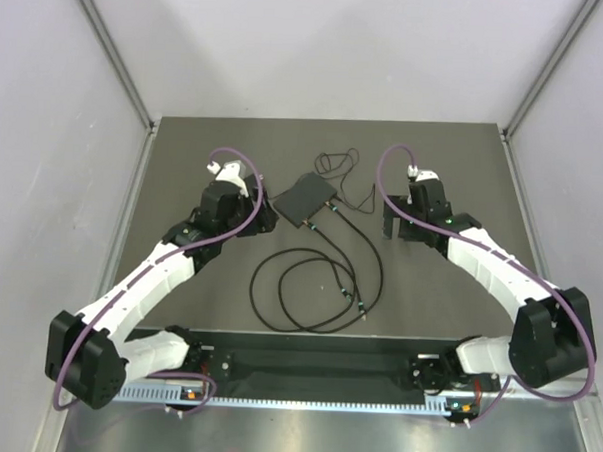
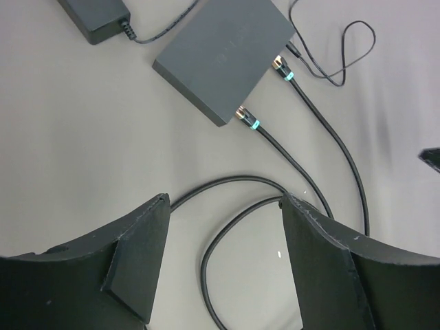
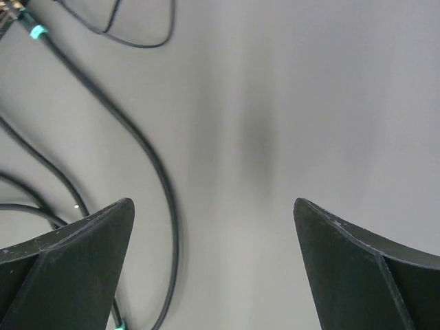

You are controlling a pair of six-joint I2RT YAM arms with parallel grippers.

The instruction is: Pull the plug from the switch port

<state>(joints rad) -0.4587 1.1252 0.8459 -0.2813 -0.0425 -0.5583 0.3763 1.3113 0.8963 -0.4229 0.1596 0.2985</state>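
Wide-spread L fingers (image 2: 137, 268) fill the bottom of the left wrist view. Between them there's only table (image 2: 82, 137) and loops of black cable (image 2: 227, 227), so the L gripper (image 2: 224, 201) is open w/ nothing held.

Switch (image 2: 223, 55) lies flat at top centre of that view, apart from my fingertips. Two plugs sit in its lower-right edge, each w/ a teal ring and both seated. The near plug (image 2: 246, 118) is by the lower corner and the far plug (image 2: 282, 67) is toward the upper right. Their cables run down and to the right. Brick (image 2: 96, 17) is at upper left, and its cord heads toward the switch's top edge. Thin wire (image 2: 344, 48) loops at upper right.

R gripper (image 3: 213, 206) is likewise spread wide, w/ table and a black cable between the fingers. Black cable runs down the left side of the right wrist view, and a teal-ringed plug end shows at the upper-left corner.

From the top view, the switch is at frame centre, a bit above the middle. The L gripper is just left of it. The R gripper is to the right, further off, w/ the cable loops lying below the switch.
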